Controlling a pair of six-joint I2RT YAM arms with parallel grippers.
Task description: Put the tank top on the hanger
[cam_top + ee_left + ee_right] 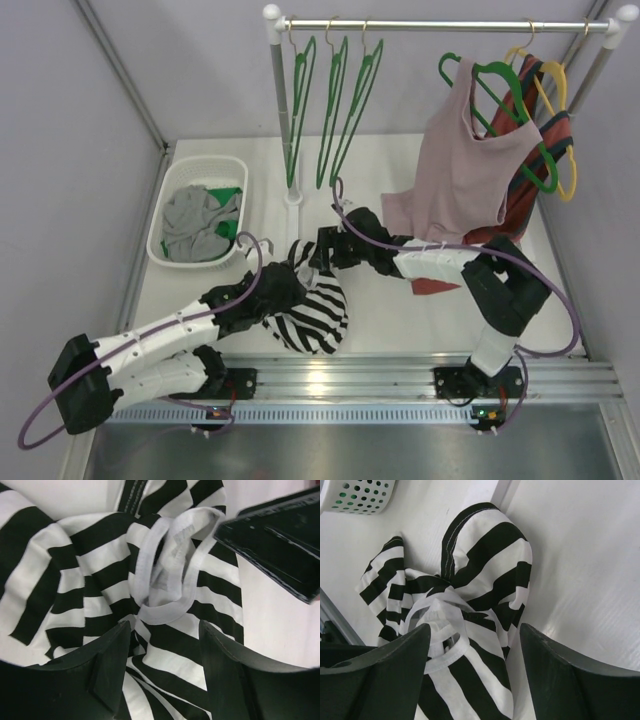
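The striped tank top (315, 315) lies bunched in a heap on the bench (420, 315), near its front edge, between the two arms. The left gripper (165, 626) sits low over the heap with striped cloth filling the space between its jaws; whether they pinch it, I cannot tell. The right gripper (475, 628) hovers at the heap's far side. Its jaws are released and spread around a white-edged strap loop (445, 656), and bare bench shows beside one finger. Three empty green hangers (330, 130) hang on the rail (440, 24) behind.
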